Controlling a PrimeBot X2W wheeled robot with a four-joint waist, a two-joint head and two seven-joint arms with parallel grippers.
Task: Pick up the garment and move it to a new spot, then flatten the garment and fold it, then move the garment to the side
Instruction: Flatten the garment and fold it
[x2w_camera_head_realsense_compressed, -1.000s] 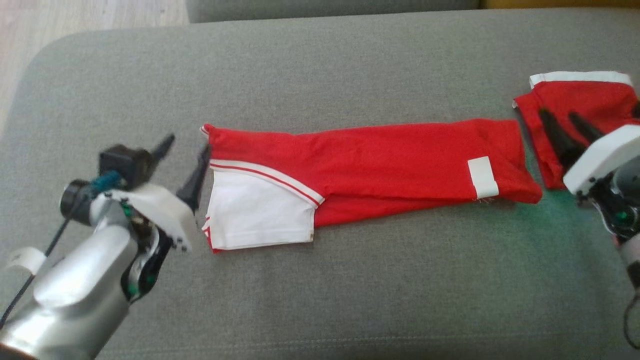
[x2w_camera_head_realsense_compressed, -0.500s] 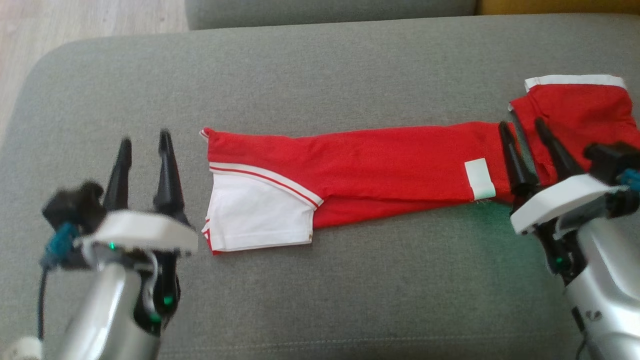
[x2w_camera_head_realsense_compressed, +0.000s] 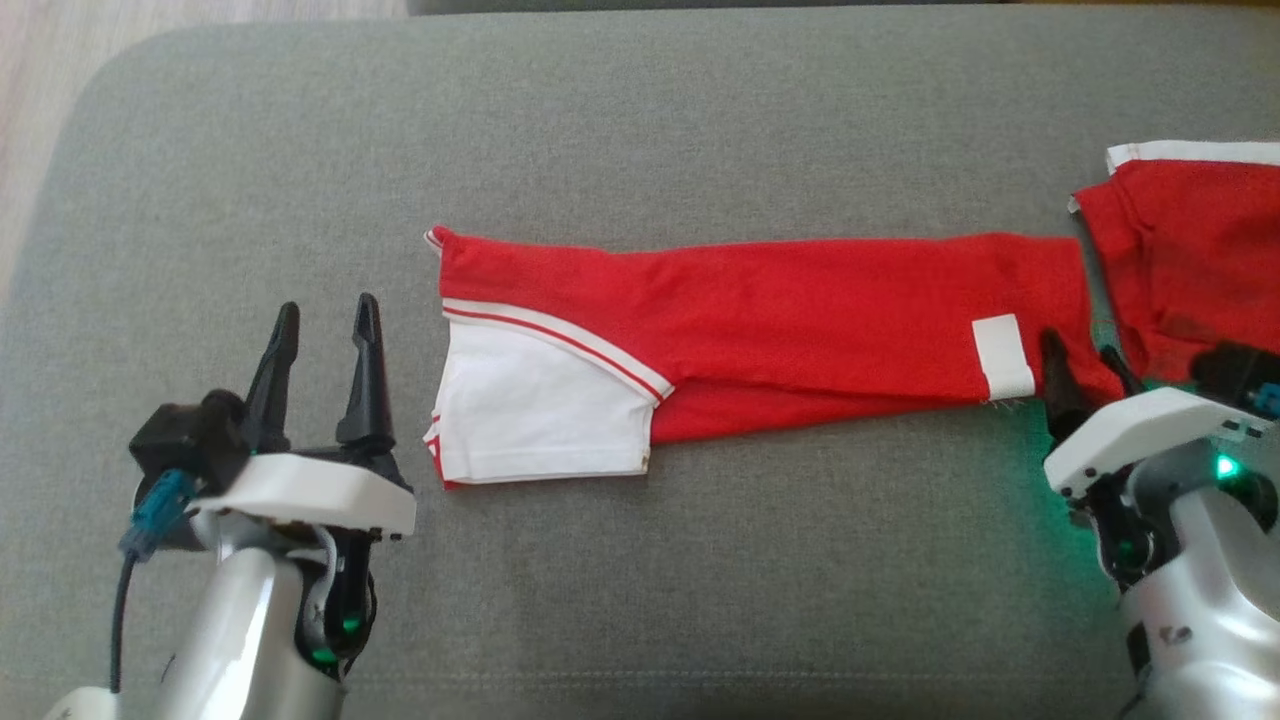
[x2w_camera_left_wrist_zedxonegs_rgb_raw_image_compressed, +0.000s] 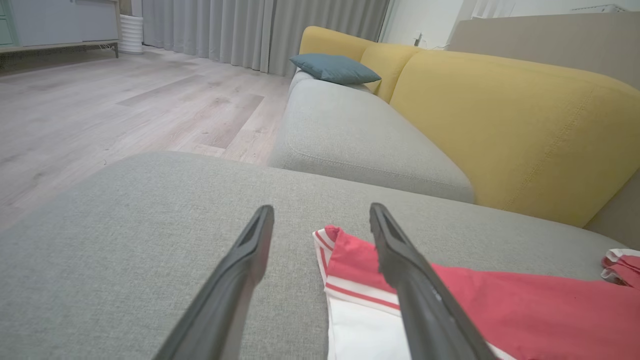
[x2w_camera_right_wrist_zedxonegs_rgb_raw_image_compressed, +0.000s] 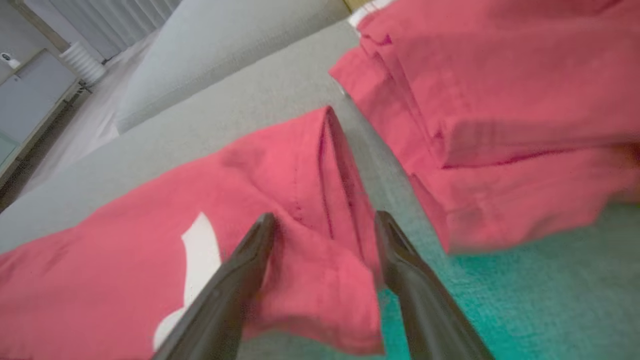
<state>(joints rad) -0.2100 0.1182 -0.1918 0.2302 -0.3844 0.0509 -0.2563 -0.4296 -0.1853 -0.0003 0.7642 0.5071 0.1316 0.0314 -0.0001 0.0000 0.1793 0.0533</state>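
The garment (x2w_camera_head_realsense_compressed: 780, 320) lies as a long, narrow strip across the grey cushion (x2w_camera_head_realsense_compressed: 640, 130), so the fold looks partly made. The left gripper (x2w_camera_head_realsense_compressed: 325, 310), jaws spread wide, sits just beside the strip's left end and holds nothing. The right gripper (x2w_camera_head_realsense_compressed: 1080, 348), also spread, straddles the right end's near corner, with cloth between its fingers but not pinched. Next, I judge, the right one must close on the right end while the left stays open. A second garment (x2w_camera_head_realsense_compressed: 1190, 260) lies just beyond.
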